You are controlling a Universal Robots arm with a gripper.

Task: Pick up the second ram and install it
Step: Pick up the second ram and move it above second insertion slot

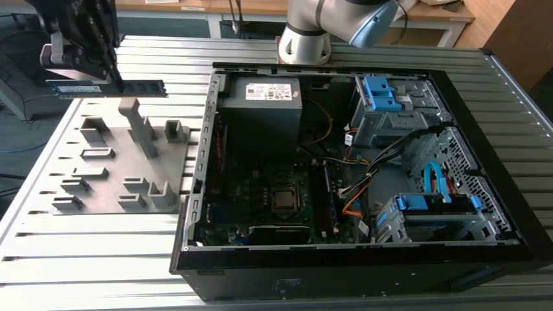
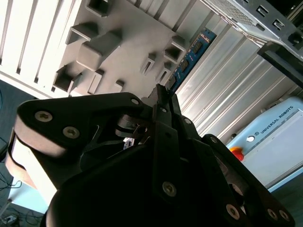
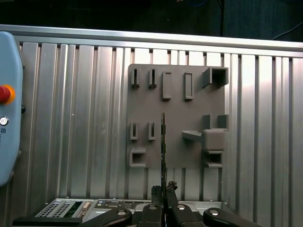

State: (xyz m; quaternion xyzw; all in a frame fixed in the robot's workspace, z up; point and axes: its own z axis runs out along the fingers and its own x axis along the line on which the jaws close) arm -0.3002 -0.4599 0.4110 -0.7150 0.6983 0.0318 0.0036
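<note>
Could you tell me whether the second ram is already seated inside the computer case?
No, the gripper holds the second ram above the grey holder plate, outside the computer case.

The second ram (image 1: pixel 138 87), a thin dark green stick with bluish label; level, on edge, clamped in the gripper (image 3: pixel 164 190).

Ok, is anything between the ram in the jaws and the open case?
Nothing visible. The second ram hangs in the gripper above the grey holder plate; the case lies open to the exterior view's right.
</note>
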